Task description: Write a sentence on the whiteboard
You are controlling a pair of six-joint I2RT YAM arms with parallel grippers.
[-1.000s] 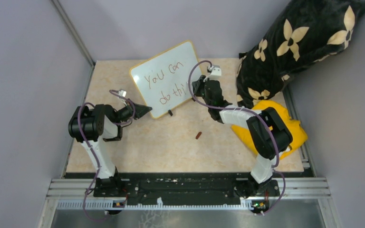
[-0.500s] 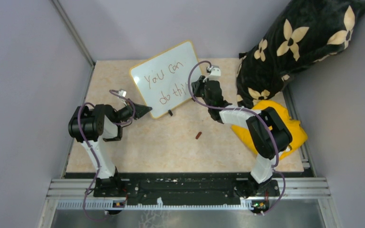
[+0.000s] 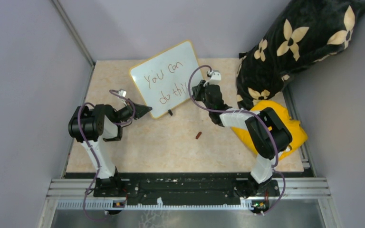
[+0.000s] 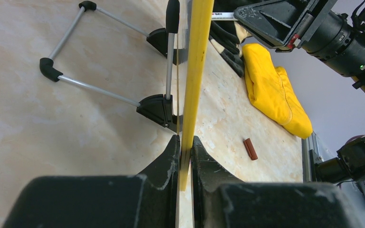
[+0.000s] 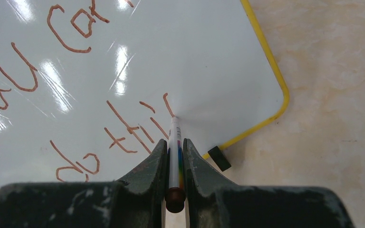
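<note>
On the marbled table (image 3: 171,147), the whiteboard (image 3: 180,54) stands toward twelve o'clock. The left gripper (image 4: 185,145) pinches its yellow edge. The right gripper (image 5: 175,148), at its three o'clock, clamps a marker (image 5: 174,130) touching the sentence (image 5: 123,128). Light, even pressure should finish the last letter.

Left pincer (image 4: 185,145), right pincer (image 5: 174,146) clamped; elbows bent.

Whiteboard (image 5: 209,57) white, yellow frame; sentence (image 5: 123,121) reddish-brown; marker (image 5: 174,142) white, rainbow-striped; cushion (image 3: 304,42) black, cream flowers; cloth (image 3: 294,133) yellow; surface (image 3: 171,147) beige marbled.
</note>
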